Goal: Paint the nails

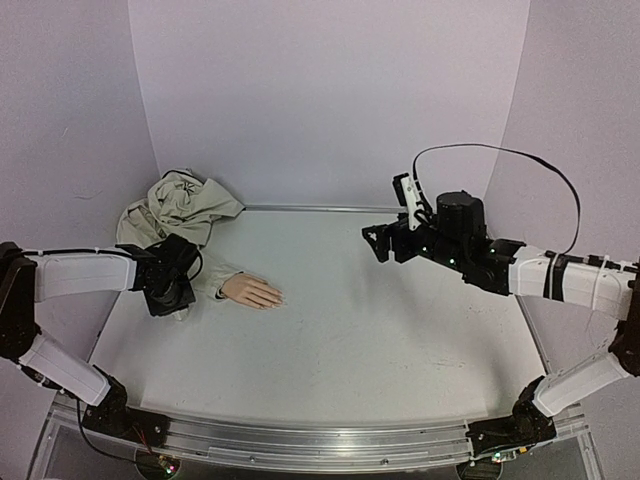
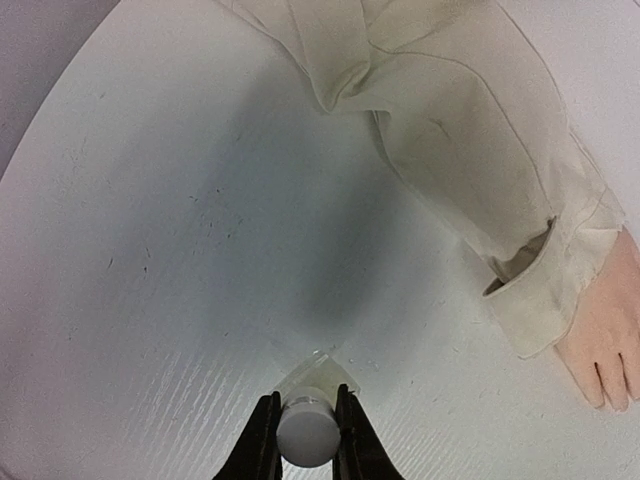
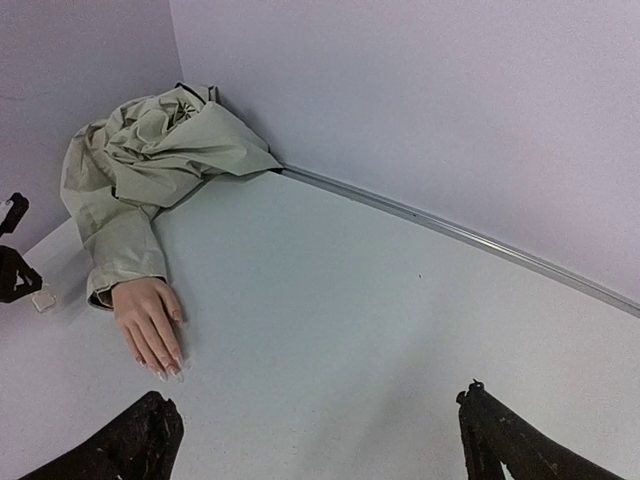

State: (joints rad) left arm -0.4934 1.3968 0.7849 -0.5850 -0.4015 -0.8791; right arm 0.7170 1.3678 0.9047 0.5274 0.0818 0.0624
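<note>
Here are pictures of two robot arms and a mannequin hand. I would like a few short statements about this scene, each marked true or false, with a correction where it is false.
1. The left tool is shut on a small white round-capped bottle. True.
2. The right tool holds a brush. False: it is wide open and empty.
3. The peach mannequin hand lies flat on the white table. True.
4. The beige fabric sleeve covers the mannequin's fingers. False: the sleeve ends at the wrist and the fingers are bare.
5. The right tool touches the mannequin hand. False: it is well apart from it.
</note>
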